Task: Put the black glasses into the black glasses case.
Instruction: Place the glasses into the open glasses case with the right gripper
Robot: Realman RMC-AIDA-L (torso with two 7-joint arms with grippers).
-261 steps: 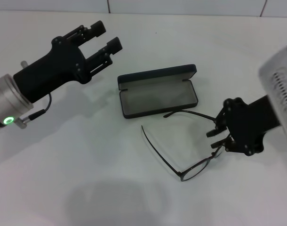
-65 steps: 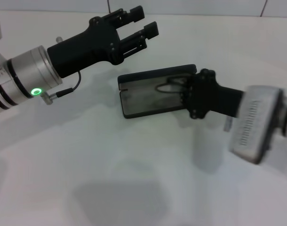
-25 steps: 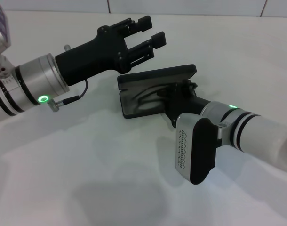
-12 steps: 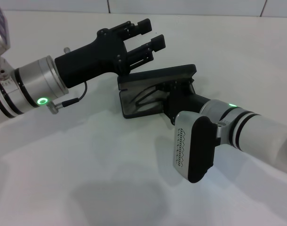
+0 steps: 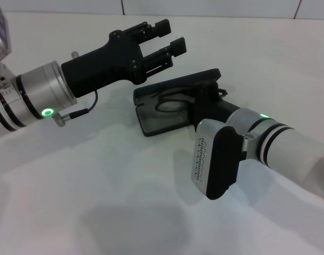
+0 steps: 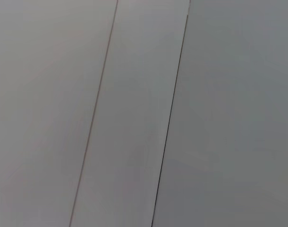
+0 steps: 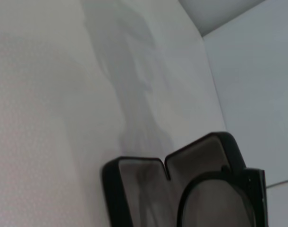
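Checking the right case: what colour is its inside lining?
Grey lining, black shell; clearest in the head view.

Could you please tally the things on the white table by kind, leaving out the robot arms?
Thin black wire-frame glasses: 1
Black rectangular hard clamshell glasses case, open, grey-lined: 1
Total: 2

The left wrist view shows only a plain pale grey flat surface [image 6: 134, 113] crossed by two thin dark seam lines [image 6: 170, 123], both running slightly slanted from one edge to the opposite one. One line is fainter than the other.
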